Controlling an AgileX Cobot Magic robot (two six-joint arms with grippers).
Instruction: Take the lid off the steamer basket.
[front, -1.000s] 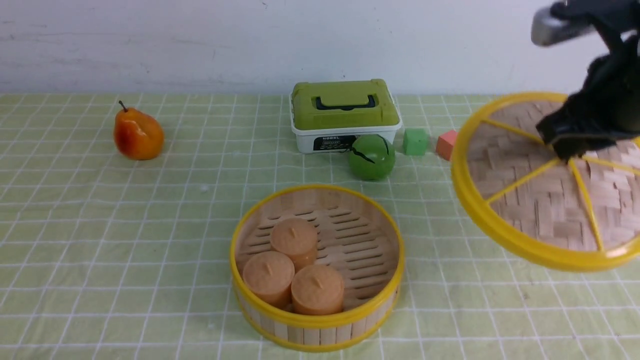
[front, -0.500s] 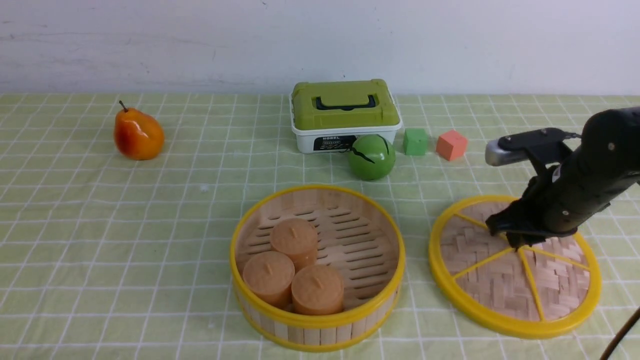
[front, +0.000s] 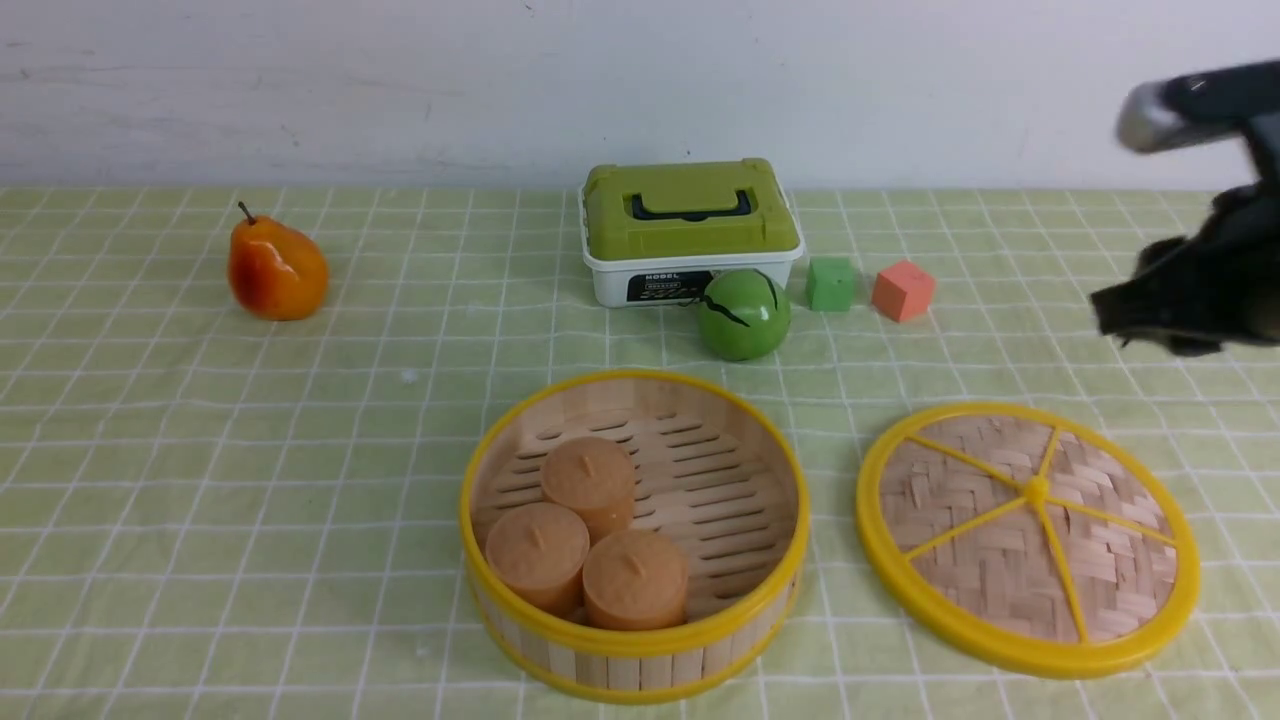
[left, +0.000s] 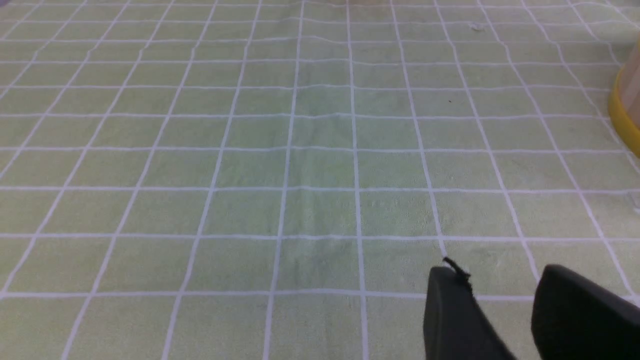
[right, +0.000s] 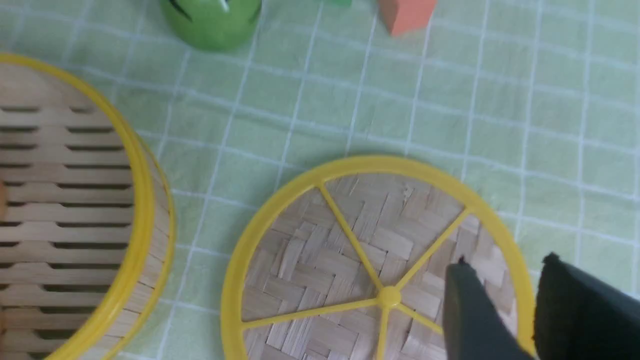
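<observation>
Resting flat right of the steamer basket (front: 635, 650), the lid (front: 1030, 540) lies below the right end effector (right: 505, 260), released and empty.

Plain pale wall (front: 400, 90), faintly scuffed
</observation>
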